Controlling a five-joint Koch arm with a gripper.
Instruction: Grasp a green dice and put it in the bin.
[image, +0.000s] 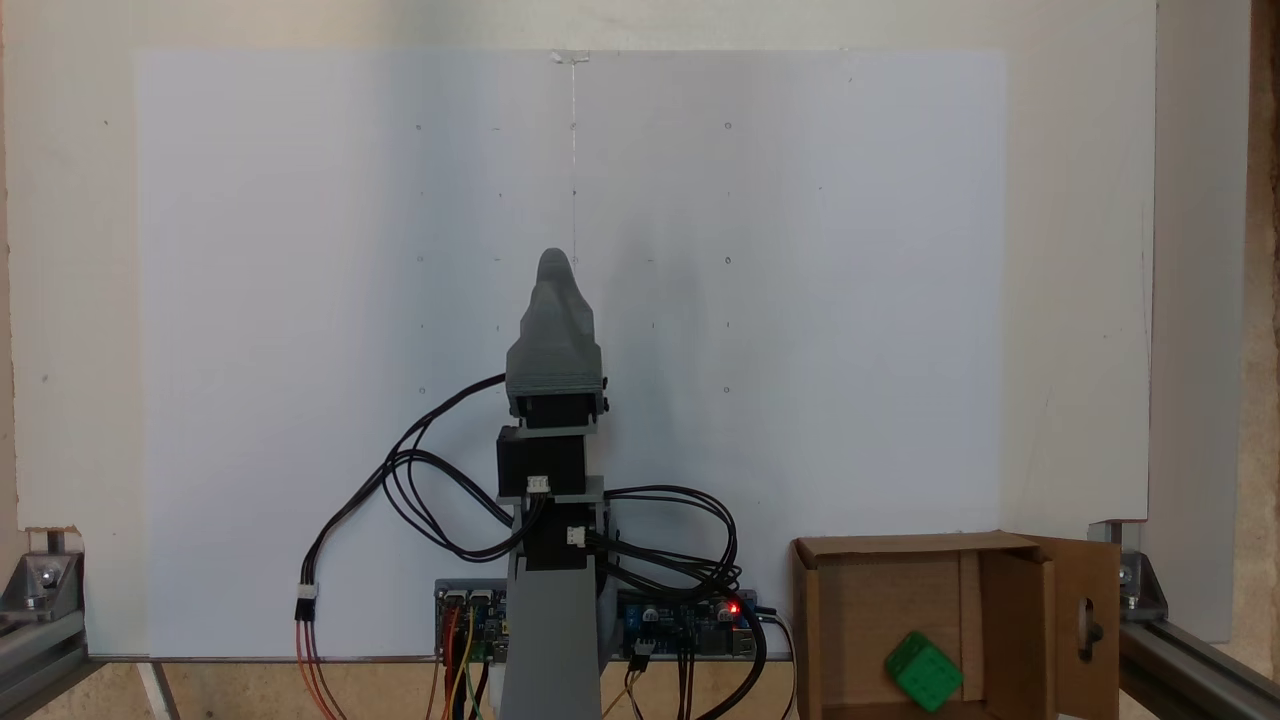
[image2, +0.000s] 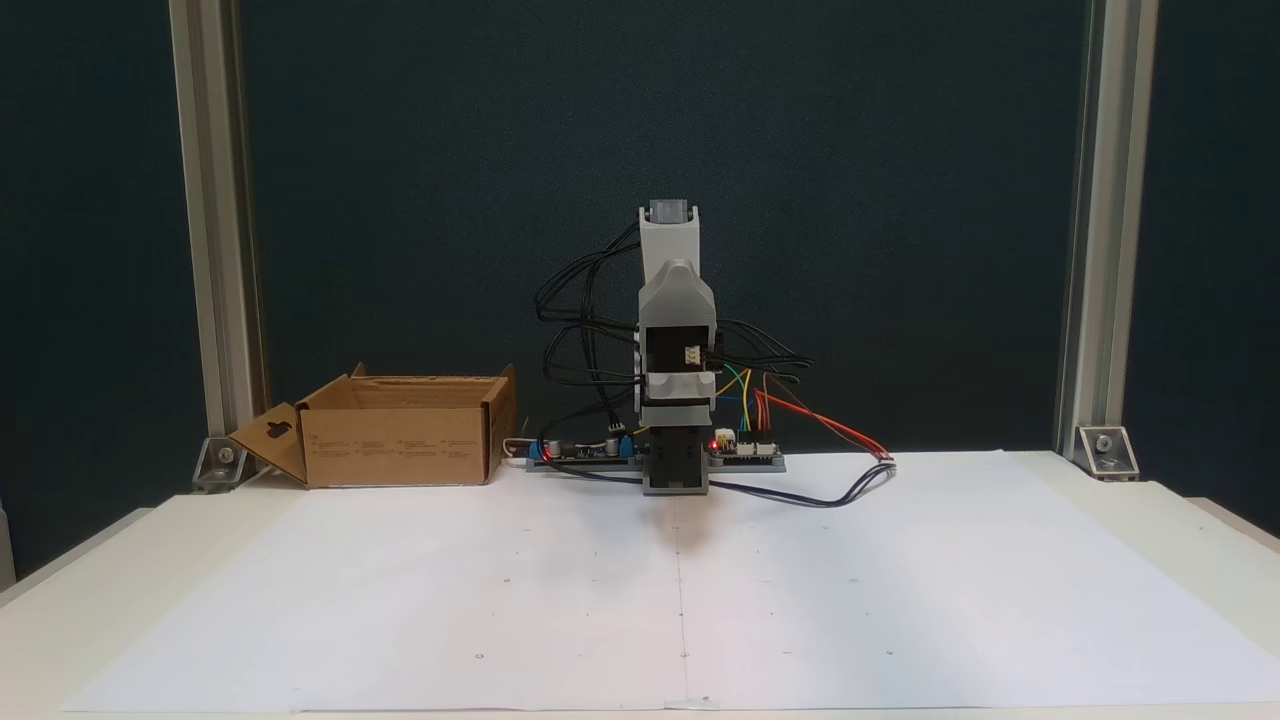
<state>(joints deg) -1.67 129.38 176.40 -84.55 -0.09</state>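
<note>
Gripper (image: 556, 262) points about level toward my front camera, jaws stacked, opening indeterminate; green dice (image: 923, 671) lies inside the bin (image: 1002, 590).

White paper sheet (image2: 500, 600), alu frame posts (image2: 215, 250)

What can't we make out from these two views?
- Gripper state: in both fixed views the jaws lie one behind the other, so open or shut cannot be told.
- Dice: seen from above inside the bin; in the front fixed view the bin's wall hides it.
- Pip count: too small and blurred to read.
- Bin's near edge and arm base: cut off by the bottom edge of the view from above.
</note>
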